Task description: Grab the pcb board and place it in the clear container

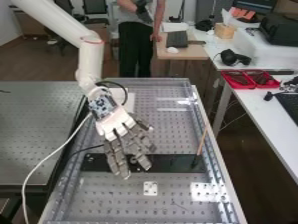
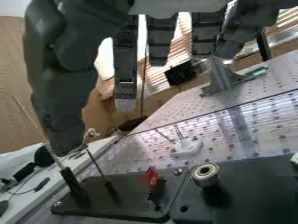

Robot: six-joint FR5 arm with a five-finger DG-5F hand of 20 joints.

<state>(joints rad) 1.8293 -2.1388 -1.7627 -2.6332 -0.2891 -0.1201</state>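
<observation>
The hand [image 1: 126, 145] is over the black base plate [image 1: 176, 163] on the perforated bench, fingers extended toward the bench's near end. Those fingers and the thumb [image 2: 56, 100] hang apart and fairly straight in the wrist view, holding nothing. A thin green piece [image 2: 251, 74] lies beside a grey bracket [image 2: 218, 76] on the perforated surface; I cannot tell whether it is the pcb board. Another small pale green piece [image 2: 295, 159] sits at the black plate's edge. A small white holed piece [image 1: 151, 188] lies on the bench nearer the camera.
An upright thin rod [image 1: 201, 142] stands near the plate's right end. On the plates are a metal bearing post [image 2: 205, 172], a red part [image 2: 152, 179] and dark rods [image 2: 103, 175]. A white item [image 2: 187, 146] lies beyond them. Red trays [image 1: 249, 79] are on the right table.
</observation>
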